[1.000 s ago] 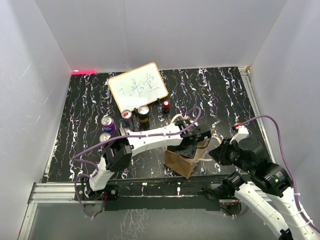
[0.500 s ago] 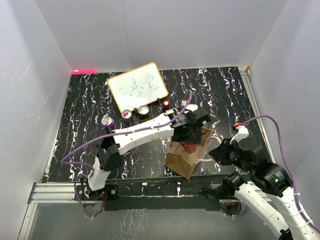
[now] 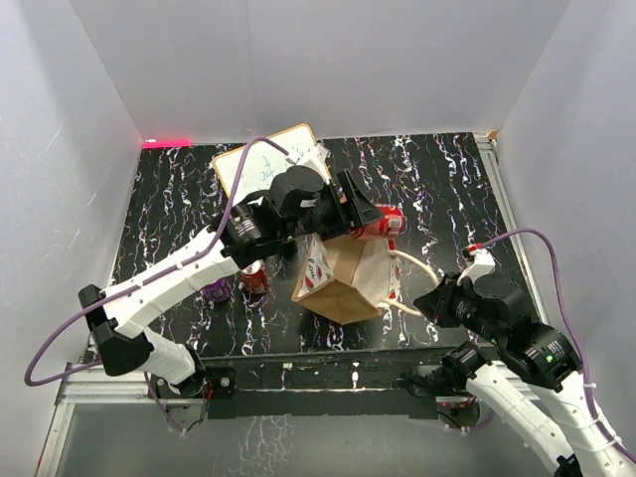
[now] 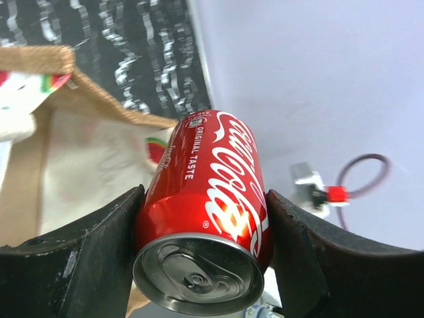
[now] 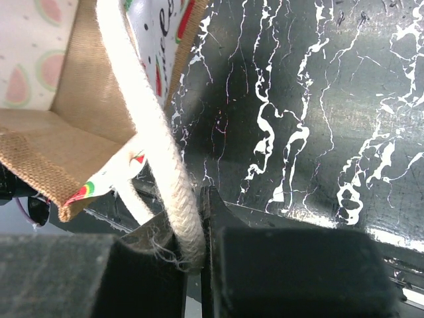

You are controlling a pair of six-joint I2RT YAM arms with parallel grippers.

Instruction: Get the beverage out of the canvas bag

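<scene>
1. The left gripper (image 4: 204, 193) is pinching a red Coca-Cola can (image 4: 212, 172) across its sides. One finger presses each flank and the can's top faces the wrist camera
2. Change over 1.0 s: the left arm was reaching down into the mouth of the canvas bag (image 3: 343, 283), and 0.5 s ago something red sat at the bag's opening. The arm is now raised and swung toward the far side, with the can in the air above the bag's far rim and clear of it
3. The bag has moved with that pull. It was slumped low at the near edge and now stands taller, tilted, and sits further onto the black marbled table (image 3: 447, 189). Its pale fruit-print face is turned up toward the top camera
4. The right gripper (image 5: 192, 238) has not moved across the 3 top views. It is closed on a white cord handle (image 5: 149, 146), which runs taut from the bag into the jaws. My read is that it serves as the anchor that let the can come free
5. Judgement: this can is effectively out of the bag. What remains is to carry it aside, set it on the table and let go. Whether more drinks are inside cannot be told, since only part of the bag's interior is visible
6. Risk: the can is held tilted and high, so it could slip if the arm swings fast
7. A red can (image 3: 254, 279) and a purple can (image 3: 217, 290) stand left of the bag, partly under the arm. The whiteboard (image 3: 243, 164) lies beyond them
</scene>
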